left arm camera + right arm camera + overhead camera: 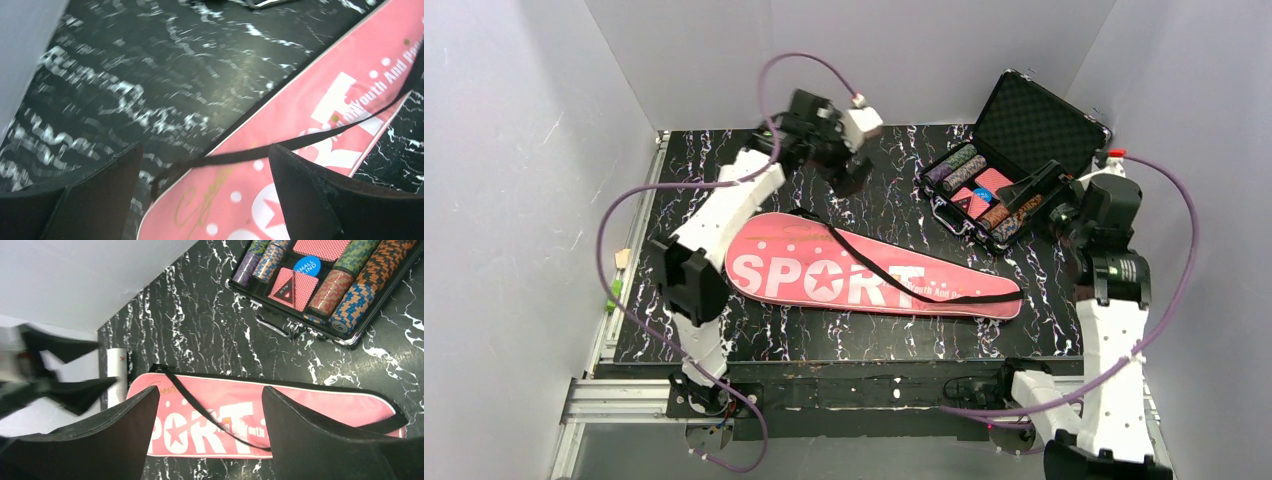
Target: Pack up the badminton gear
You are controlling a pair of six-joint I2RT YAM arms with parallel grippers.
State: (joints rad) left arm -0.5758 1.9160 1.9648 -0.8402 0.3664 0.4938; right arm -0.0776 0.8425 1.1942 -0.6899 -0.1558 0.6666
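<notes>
Black marbled table point(824, 335), boxed in by plain white walls. Lying flat across the middle of it, slightly slanted, wide end to the left: a long pink bag point(824, 275), black strap point(894, 272) trailing loose over its face. A white tube by the bag's wide end, but no racket or shuttlecock in plain view; packed inside or not, impossible to tell. Left gripper point(849, 170) up past the far side of the bag's wide end, fingers spread wide, nothing between them. Right gripper point(1032, 190) above the open case of poker chips point(984, 190) at the far right, likewise spread and empty.

Likely trouble from here: hooking a finger in the slack strap, seen in the left wrist view running right beneath the left gripper, and dragging the bag along. Also, with the right gripper so near the case, clipping the chip stacks or the raised lid on any sweep toward the bag.

Readable: "SPORT" in big white capitals with a star worked in; small white "Youth And" beside it; a gold handwritten scrawl near the wide end, too loopy to make out; "SMALL BLIND" on a blue disc point(306, 265) in the case.
</notes>
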